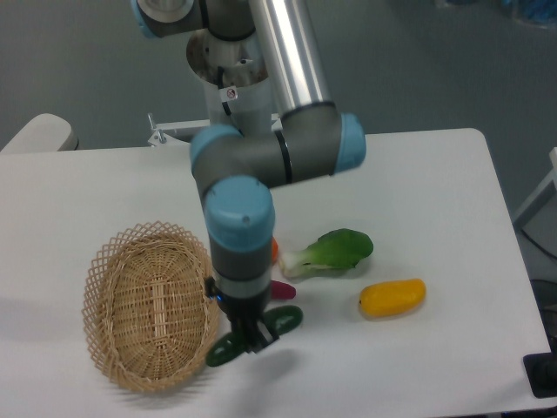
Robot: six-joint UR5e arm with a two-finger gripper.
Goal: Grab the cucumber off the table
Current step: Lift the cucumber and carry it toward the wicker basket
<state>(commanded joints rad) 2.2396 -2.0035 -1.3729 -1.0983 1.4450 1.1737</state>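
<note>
The cucumber (283, 320) is a dark green glossy cylinder held at a slant above the white table (435, 192), just right of the basket. My gripper (247, 338) points straight down over its middle. The dark fingers (237, 334) stand close on either side and appear shut on it. The cucumber's two ends stick out left and right of the fingers. Its left end (219, 352) is close to the basket rim. It is lifted off the table.
A wicker basket (152, 305) lies to the left. A bok choy (335, 251), a yellow fruit (392, 297), a purple piece (282, 290) and an orange bit (274, 250) lie to the right of my arm. The table's front edge is near.
</note>
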